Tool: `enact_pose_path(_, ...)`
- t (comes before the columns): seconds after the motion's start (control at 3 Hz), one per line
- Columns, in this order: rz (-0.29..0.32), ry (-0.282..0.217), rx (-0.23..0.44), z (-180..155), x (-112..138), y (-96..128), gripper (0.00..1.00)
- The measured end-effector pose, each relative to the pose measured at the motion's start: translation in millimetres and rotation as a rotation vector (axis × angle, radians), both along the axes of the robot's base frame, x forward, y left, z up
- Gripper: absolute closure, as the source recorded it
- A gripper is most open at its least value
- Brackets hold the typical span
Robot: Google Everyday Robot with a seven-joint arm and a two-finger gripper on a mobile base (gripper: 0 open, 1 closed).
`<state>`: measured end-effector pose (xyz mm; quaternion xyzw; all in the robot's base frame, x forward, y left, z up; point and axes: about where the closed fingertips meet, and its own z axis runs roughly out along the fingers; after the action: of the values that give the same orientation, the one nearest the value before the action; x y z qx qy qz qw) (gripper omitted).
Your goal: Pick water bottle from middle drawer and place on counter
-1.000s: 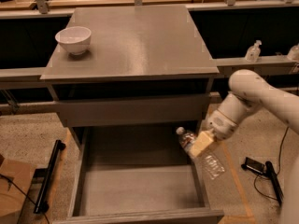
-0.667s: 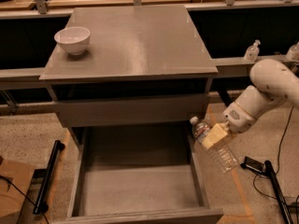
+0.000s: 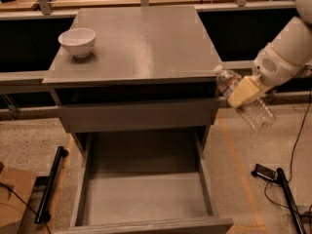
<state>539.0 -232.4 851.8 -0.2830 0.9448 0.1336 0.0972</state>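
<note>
Now the small clear crinkly plastic water bottle (image 3: 257,115) hangs in the air just off the right front corner of the flat matte-grey bench (image 3: 146,43), about level with its edge. The yellowish tool (image 3: 243,92) is clamped round the bottle's middle. The bottle's long axis is tilted, with the white cap up and toward the bench and the base down and away. To place it well, I judge it should rise clear of the bench edge, turn upright, and settle on bare surface well apart from the round white bowl (image 3: 77,41) near the middle of the bench's left edge. The wide grey middle drawer (image 3: 82,179) stands open below the bench front.
</note>
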Motion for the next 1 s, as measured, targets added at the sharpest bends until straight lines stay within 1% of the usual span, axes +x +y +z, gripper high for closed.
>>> enact_pose_path(0.33, 0.000, -0.038, -0.013, 18.4, -2.6, 0.9, 1.00)
enact_pose_path(0.67, -0.065, -0.027, -0.053, 3.0, 6.9, -12.3, 1.00)
enact_pose_path(1.0, -0.086, -0.222, -0.178, 46.9, 61.1, -25.8, 1.00)
